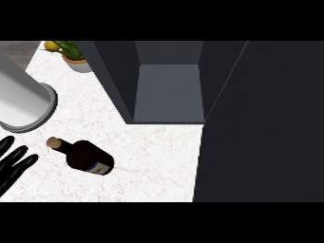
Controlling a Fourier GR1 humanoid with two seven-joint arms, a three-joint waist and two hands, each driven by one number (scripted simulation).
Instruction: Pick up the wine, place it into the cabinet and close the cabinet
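Observation:
A dark wine bottle [89, 156] with a tan cork stands on the white marble counter [150, 156], seen from above, its neck toward the upper left. The dark grey cabinet [168, 90] is open behind it, its shelf bare, and its open door [270, 123] fills the right side of the view. My left hand [3, 168] shows at the lower left edge with straight fingers, open, a short way left of the bottle and not touching it. My right hand is not in view.
A large white cylinder [14, 95] with a grey rim stands at the upper left of the counter. A potted plant [71, 54] with a yellow fruit beside it sits at the back left, next to the cabinet's side wall.

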